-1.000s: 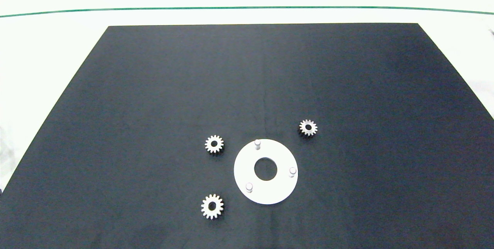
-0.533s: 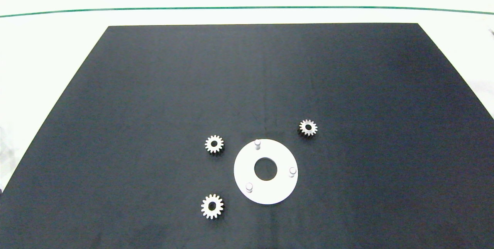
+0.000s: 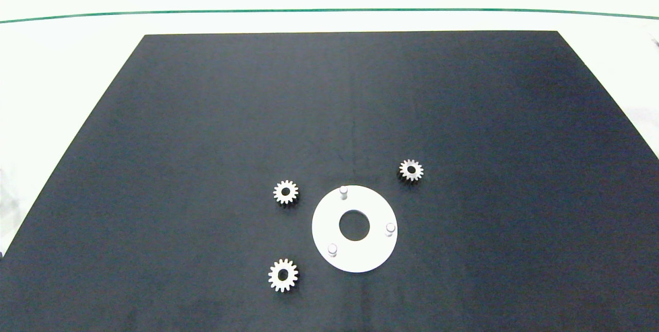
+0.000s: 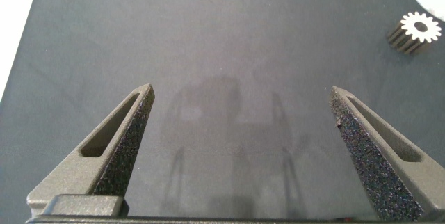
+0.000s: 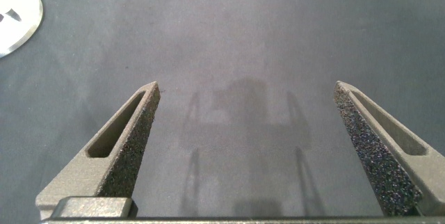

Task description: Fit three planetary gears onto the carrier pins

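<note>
Nothing has moved: three planetary gears point(image 3: 285, 192) point(image 3: 283, 275) point(image 3: 411, 170) lie loose around one white disc point(image 3: 360, 257), whose three carrier pins point(image 3: 343, 191) point(image 3: 390, 228) point(image 3: 332, 249) are bare. Left gripper point(image 4: 242, 109) and right gripper point(image 5: 246, 106) both hang wide open over the black mat point(image 3: 206, 116).

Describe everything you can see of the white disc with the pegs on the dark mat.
The white disc is a flat, smooth ring with a large round centre hole, plastic by its look. Three short white pegs stand upright near its rim, evenly spread, all bare. It lies flat on the dark mat, near the front. Three small gears lie around it, none touching it.
</note>
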